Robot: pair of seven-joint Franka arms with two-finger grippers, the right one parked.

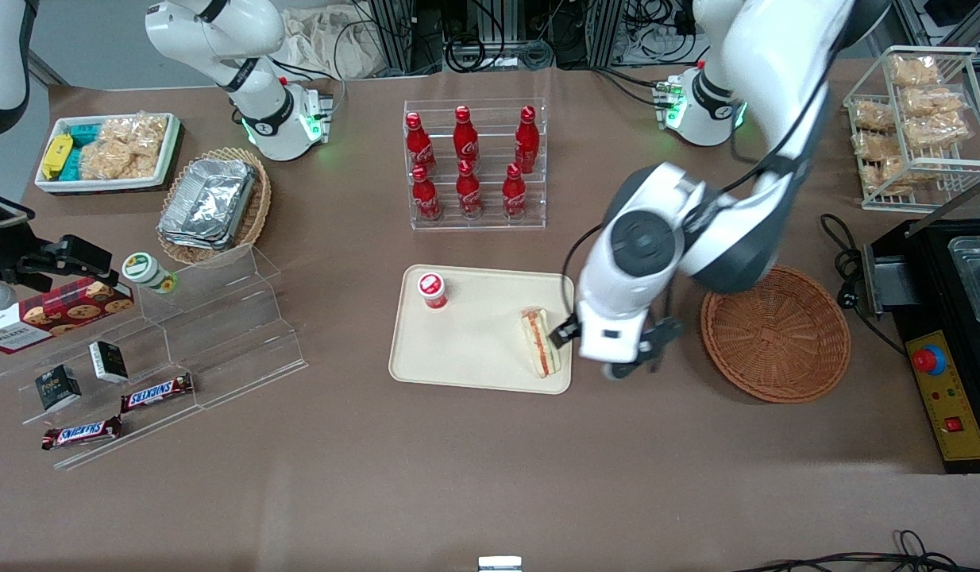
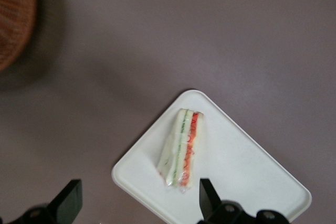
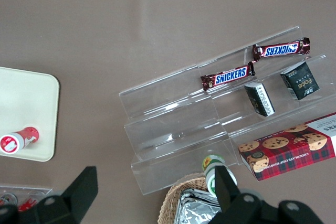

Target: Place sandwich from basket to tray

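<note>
The left arm is high over the tray's [image 1: 466,349] edge nearest the basket [image 1: 776,334]. Its gripper [image 2: 137,203] hangs above the tray, fingers spread apart, empty. The sandwich [image 1: 540,342] lies on the tray; a red-capped cup [image 1: 432,289] stands there too.

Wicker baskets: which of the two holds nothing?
The reddish-brown basket beside the open hand; the tan basket holds foil containers.
</note>
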